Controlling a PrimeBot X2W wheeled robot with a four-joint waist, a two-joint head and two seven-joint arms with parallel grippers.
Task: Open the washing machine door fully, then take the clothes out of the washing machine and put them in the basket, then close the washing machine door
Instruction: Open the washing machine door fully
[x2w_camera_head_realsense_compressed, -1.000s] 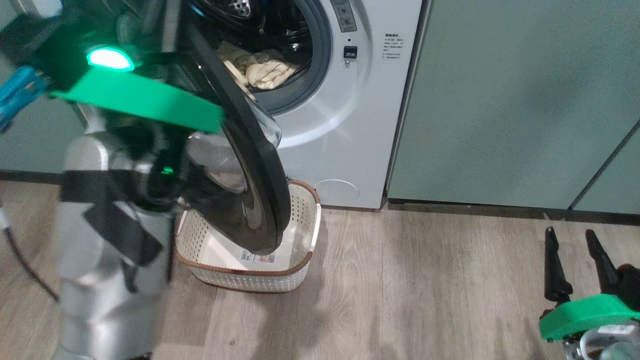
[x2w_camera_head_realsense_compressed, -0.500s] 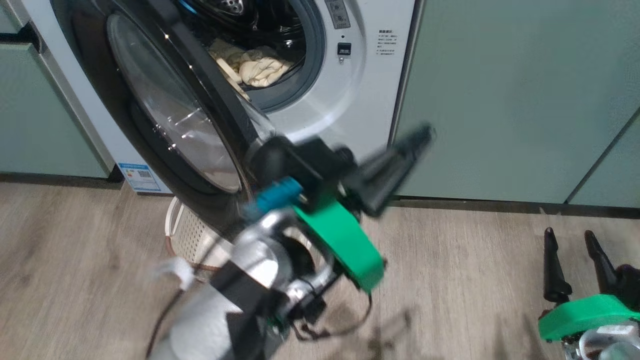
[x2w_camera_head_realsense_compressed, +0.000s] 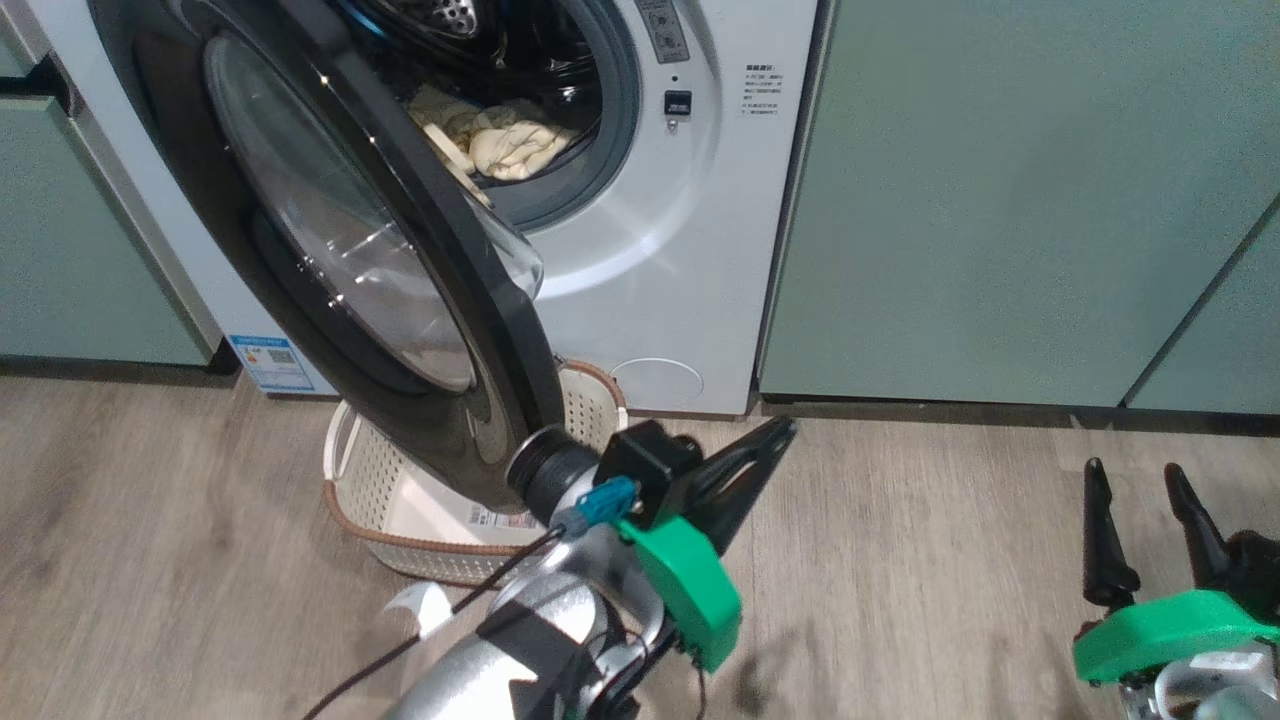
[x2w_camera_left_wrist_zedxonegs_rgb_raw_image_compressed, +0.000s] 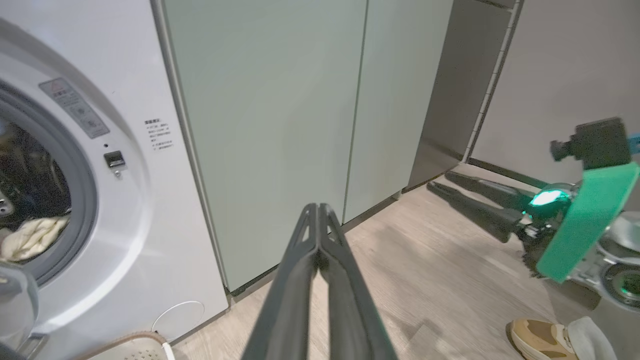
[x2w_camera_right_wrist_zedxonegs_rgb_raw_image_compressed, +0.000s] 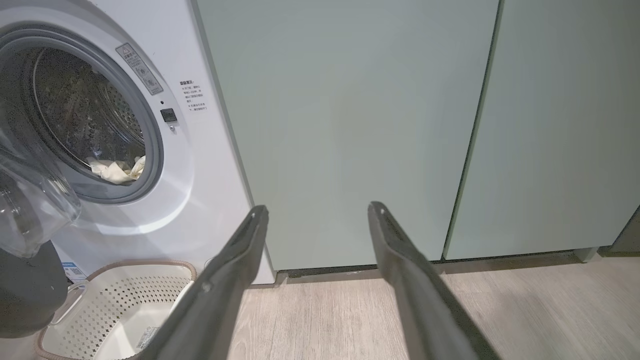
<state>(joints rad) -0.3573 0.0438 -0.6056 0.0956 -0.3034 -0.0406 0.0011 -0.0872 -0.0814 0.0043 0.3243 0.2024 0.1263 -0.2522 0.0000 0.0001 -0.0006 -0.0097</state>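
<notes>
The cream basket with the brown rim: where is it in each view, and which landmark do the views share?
Head view: the cream perforated plastic basket sits lower left of centre, partly behind the open black-rimmed door.
Left wrist view: bottom left corner, cut off.
Right wrist view: bottom left, its inside showing.
Shared landmark: the small dark latch slot on the white washing machine front.

— The washing machine door (x2w_camera_head_realsense_compressed: 330, 250), upper left: glossy black rim, clear glass bowl catching reflections.
— The washing machine (x2w_camera_head_realsense_compressed: 690, 250) body is smooth white with a soft sheen; the drum (x2w_camera_right_wrist_zedxonegs_rgb_raw_image_compressed: 90, 110) looks like perforated steel.
— The clothes (x2w_camera_head_realsense_compressed: 515, 150) inside are soft, crumpled cloth. The basket (x2w_camera_head_realsense_compressed: 365, 480) is cream plastic, full of holes.
— The floor (x2w_camera_head_realsense_compressed: 900, 580) looks like matt wood-grain planks; the cabinets (x2w_camera_head_realsense_compressed: 1000, 200) smooth, matt green. The right hand (x2w_camera_head_realsense_compressed: 1136, 468), lower right, has dull black fingers.
</notes>
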